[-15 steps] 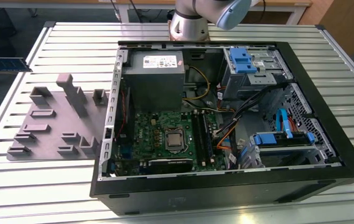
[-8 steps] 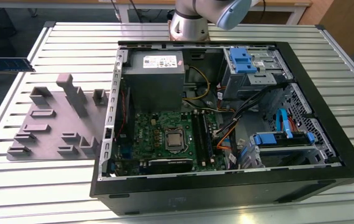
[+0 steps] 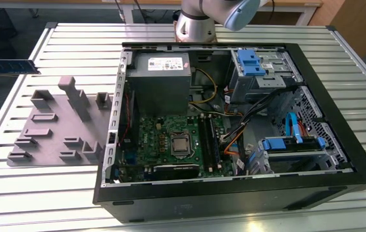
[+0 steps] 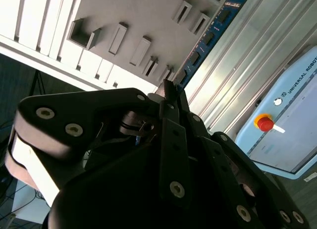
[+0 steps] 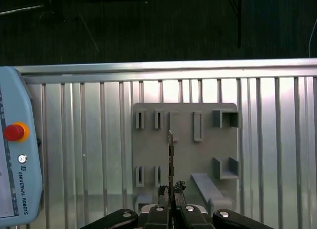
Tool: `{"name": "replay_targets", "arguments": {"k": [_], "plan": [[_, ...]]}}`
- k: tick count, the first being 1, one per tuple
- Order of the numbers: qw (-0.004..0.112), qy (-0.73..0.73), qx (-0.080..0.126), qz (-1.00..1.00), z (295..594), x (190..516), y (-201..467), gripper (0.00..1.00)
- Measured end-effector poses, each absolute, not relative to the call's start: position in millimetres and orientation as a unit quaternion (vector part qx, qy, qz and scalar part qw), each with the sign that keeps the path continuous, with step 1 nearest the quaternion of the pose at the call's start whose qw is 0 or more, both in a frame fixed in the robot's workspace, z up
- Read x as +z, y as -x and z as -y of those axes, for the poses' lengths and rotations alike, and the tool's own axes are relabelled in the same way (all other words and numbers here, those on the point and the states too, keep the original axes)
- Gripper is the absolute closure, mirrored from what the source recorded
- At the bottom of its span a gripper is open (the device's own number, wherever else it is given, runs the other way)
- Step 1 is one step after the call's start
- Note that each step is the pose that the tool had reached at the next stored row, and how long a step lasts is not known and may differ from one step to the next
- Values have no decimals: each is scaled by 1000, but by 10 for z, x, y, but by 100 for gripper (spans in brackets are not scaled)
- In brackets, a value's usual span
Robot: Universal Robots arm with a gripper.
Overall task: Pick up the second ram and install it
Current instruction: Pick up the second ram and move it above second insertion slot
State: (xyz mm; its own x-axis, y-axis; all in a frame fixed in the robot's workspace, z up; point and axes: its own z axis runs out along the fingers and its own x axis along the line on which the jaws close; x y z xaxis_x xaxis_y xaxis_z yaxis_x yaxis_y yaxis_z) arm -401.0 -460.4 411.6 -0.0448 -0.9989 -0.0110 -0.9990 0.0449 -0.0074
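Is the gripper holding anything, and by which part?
Yes: the gripper is shut on the thin dark blue circuit-board stick, clamped at one end.

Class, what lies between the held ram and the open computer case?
In the exterior view, the grey tray with upright blocks lies on the slatted table between the second ram and the computer case.

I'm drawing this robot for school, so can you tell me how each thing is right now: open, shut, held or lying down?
pincer: shut on the second ram.
second ram: held by one end, up in the air, not yet in the computer.
computer case: lying on its side, open, insides showing.
grey tray: lying flat on the slatted table, beside the case.
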Motion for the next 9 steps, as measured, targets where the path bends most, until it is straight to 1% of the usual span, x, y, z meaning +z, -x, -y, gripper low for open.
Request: {"name": "replay_targets", "arguments": {"k": [9], "plan": [[7, 691, 1, -723, 4596, 4116, 3961, 86]]}}
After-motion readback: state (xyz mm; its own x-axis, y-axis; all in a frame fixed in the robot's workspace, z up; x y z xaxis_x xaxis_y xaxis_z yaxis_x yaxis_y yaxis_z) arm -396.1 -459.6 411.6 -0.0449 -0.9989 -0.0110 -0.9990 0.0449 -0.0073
